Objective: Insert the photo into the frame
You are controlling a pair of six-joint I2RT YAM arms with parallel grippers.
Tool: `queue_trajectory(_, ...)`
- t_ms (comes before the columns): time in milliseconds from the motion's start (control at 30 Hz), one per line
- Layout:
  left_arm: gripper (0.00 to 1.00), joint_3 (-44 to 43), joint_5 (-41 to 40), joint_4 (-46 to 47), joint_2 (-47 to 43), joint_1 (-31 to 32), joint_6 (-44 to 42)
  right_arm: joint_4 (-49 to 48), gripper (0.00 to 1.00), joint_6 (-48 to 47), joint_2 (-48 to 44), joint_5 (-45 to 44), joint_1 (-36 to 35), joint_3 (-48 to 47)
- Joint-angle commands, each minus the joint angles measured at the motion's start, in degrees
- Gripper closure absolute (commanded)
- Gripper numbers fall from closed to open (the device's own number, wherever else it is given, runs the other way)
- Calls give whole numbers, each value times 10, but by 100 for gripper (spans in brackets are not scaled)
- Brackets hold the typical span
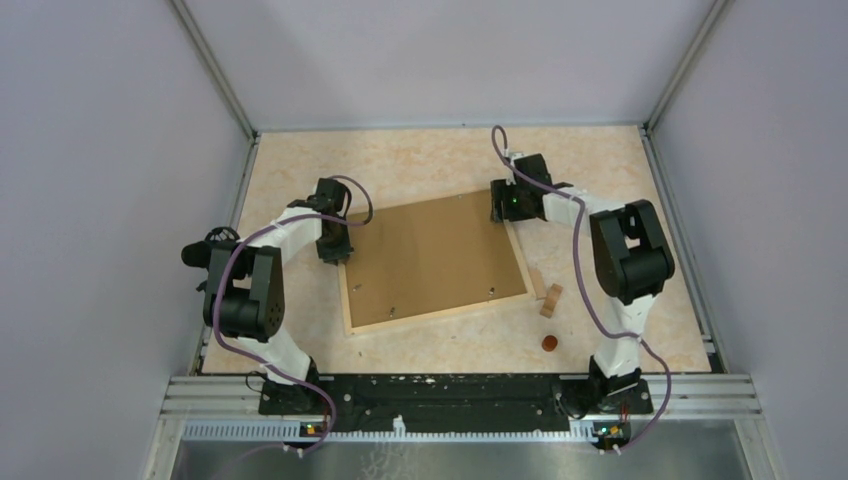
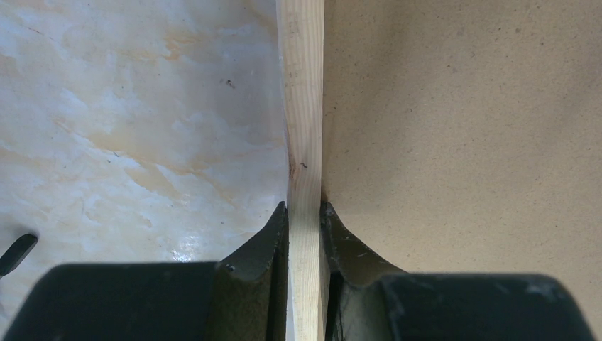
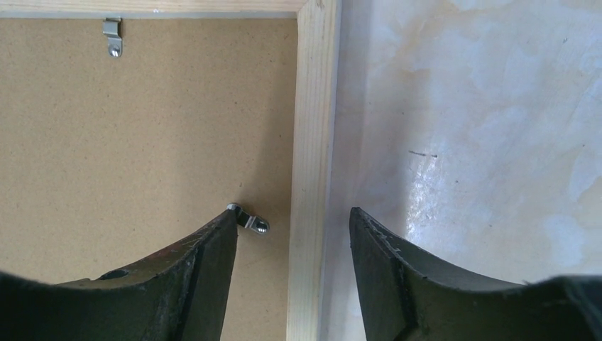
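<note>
The photo (image 1: 430, 258) lies brown board side up inside the pale wooden frame (image 1: 440, 314) in the middle of the table; its picture side is hidden. My left gripper (image 1: 333, 252) is shut on the frame's left slat (image 2: 304, 142), one finger on each side, with the board (image 2: 461, 142) to its right. My right gripper (image 1: 500, 212) is open over the frame's far right corner, straddling the right slat (image 3: 312, 142). Its left fingertip (image 3: 213, 241) touches a small metal turn clip (image 3: 250, 220) on the board (image 3: 142, 142). A second clip (image 3: 112, 35) sits near the top slat.
A small wooden block (image 1: 551, 299) and a thin wooden piece (image 1: 537, 282) lie just right of the frame. A small red-brown disc (image 1: 548, 343) lies nearer the front. Grey walls enclose the table on three sides.
</note>
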State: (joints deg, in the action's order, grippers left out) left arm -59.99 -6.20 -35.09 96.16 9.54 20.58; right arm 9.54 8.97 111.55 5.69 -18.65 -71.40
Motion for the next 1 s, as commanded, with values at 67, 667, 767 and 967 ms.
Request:
queue_trajectory(67,92,3,14,7,10,0,-5,41,39,-30,29,-51,-17,-15)
queue_trajectory(667,93,3,16,8,9,0,-4,85,64,52,60,-115,-22,-61)
queue_trajectory(767,93,3,18,7,8,0,-4,110,68,67,70,-127,-26,-78)
queue_trajectory(967,93,4,20,8,5,0,-3,188,96,155,83,-154,-28,-100)
